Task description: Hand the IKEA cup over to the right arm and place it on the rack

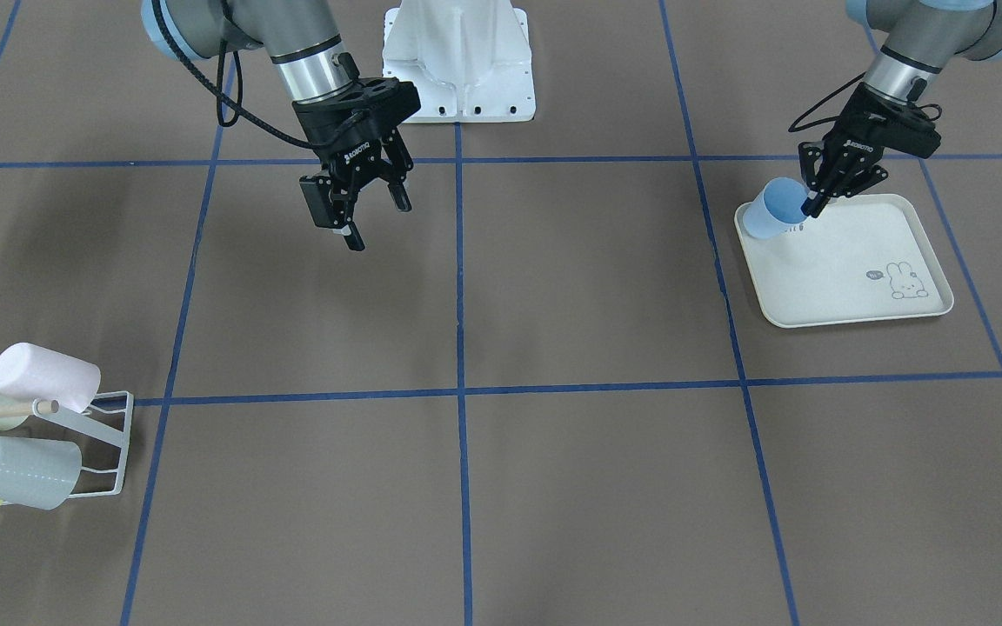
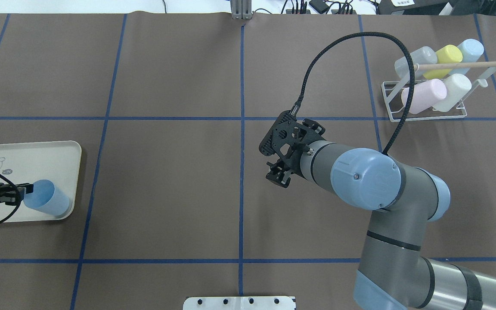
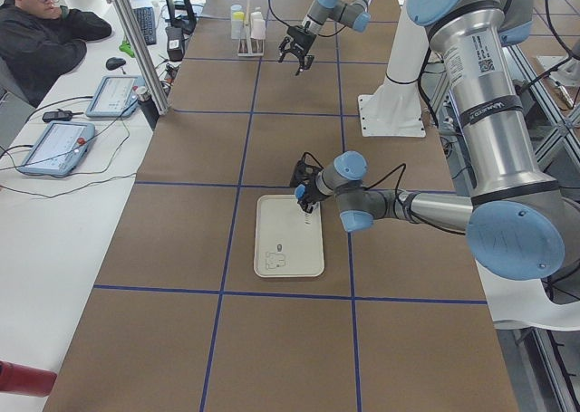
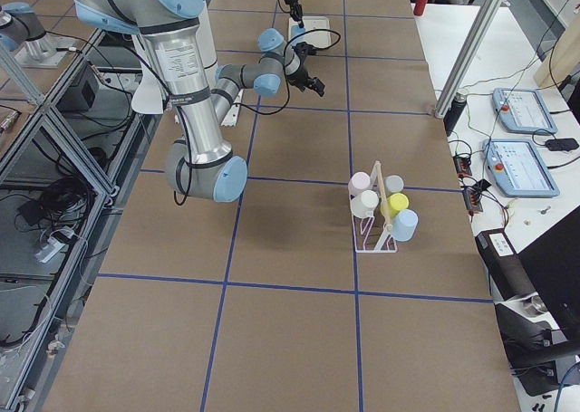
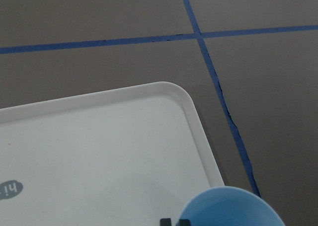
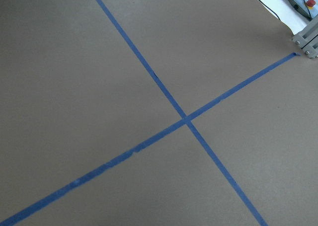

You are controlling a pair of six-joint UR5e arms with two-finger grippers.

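Note:
The light-blue IKEA cup lies tilted at the corner of the cream rabbit-print tray, its mouth toward my left gripper. My left gripper is slightly open around the cup's rim, and the rim fills the bottom of the left wrist view. From overhead the cup and left gripper sit at the far left. My right gripper is open and empty, held above the table near its middle. The white wire rack with a wooden rod stands far off on my right side.
The rack holds several cups lying on its prongs: pink, white, yellow, grey and light blue. The white robot base stands between the arms. Blue tape lines cross the brown table.

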